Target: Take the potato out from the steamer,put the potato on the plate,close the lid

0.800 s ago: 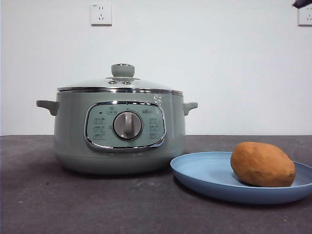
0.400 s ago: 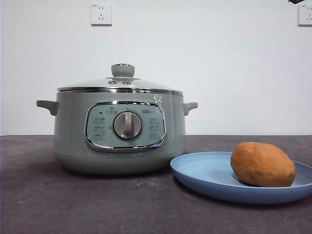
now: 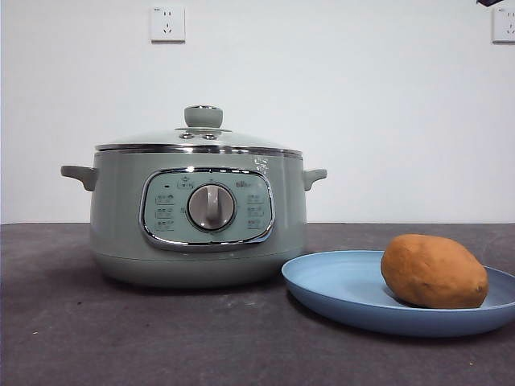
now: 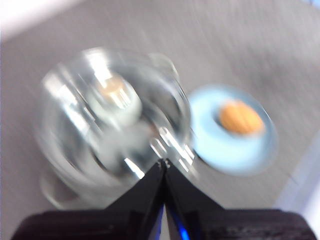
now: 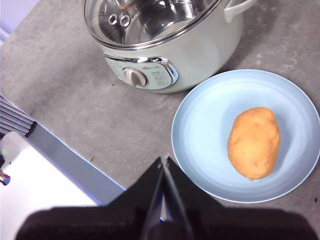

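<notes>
On plate (image 3: 338,291), potato (image 3: 434,271) lengthwise sideways

steamer (image 3: 197,213) control panel (image 3: 208,207) markings too small to read, no other text

Front cam sat low at table (image 3: 121,338) level, close, facing the wall. Both wrist cams looked down from high up: left, blurred, over the steamer (image 4: 112,120); right over the plate (image 5: 210,125). All 3 shared steamer, plate & potato (image 3: 434,271).
</notes>
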{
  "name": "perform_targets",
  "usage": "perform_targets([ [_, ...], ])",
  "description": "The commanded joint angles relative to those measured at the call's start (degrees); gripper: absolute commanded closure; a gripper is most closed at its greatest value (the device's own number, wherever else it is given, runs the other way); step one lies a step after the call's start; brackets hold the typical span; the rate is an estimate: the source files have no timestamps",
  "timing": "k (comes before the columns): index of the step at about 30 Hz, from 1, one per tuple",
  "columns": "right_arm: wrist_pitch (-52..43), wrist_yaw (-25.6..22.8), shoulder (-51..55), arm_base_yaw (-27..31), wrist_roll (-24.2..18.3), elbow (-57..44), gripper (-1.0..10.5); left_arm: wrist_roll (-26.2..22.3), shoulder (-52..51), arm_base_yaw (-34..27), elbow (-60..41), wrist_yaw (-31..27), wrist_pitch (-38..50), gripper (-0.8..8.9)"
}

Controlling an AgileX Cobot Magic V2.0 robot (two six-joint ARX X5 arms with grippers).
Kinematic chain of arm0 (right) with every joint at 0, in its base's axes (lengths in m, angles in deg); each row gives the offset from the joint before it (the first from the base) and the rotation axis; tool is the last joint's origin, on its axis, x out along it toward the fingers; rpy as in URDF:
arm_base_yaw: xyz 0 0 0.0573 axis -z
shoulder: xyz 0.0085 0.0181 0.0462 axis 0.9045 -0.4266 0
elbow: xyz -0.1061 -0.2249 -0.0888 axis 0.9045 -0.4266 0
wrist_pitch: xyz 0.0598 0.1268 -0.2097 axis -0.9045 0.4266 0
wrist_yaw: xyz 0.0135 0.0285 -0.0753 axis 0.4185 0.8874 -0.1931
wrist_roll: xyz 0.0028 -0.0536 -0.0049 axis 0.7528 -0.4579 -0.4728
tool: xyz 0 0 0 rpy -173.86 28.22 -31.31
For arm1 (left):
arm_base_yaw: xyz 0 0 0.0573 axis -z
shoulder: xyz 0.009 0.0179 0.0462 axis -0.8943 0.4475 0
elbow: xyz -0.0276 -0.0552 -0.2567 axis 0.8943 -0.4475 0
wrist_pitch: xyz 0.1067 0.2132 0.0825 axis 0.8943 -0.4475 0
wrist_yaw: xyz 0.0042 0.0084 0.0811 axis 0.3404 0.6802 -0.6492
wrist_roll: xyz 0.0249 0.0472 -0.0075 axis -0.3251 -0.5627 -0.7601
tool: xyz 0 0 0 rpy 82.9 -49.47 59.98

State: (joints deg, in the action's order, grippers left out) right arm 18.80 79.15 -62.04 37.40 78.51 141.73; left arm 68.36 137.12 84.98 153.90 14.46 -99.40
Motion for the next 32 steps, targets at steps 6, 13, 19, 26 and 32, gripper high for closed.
perform_targets([
  [6, -0.13, -0.09, 0.04, -0.13, 0.28, 0.17, 9.5, -1.14, -12.11, -12.76, -11.19, 0.17, 28.39, 8.17],
  [13, -0.13, -0.09, 0.04, -0.11, 0.28, 0.17, 9.5, -1.18, -26.23, -22.4, -34.27, -0.39, 49.24, 8.17],
  [19, -0.13, -0.09, 0.04, -0.13, 0.28, 0.17, 9.5, -0.83, -37.29, -25.81, -52.0, -1.66, 55.19, 8.17],
  [26, -0.13, -0.09, 0.04, -0.13, 0.28, 0.17, 9.5, 3.78, -46.97, -26.56, -67.34, -4.92, 57.09, 8.17],
  [32, -0.13, -0.09, 0.04, -0.11, 0.28, 0.17, 9.5, 6.43, -51.58, -26.56, -75.8, -6.25, 57.0, 8.17],
])
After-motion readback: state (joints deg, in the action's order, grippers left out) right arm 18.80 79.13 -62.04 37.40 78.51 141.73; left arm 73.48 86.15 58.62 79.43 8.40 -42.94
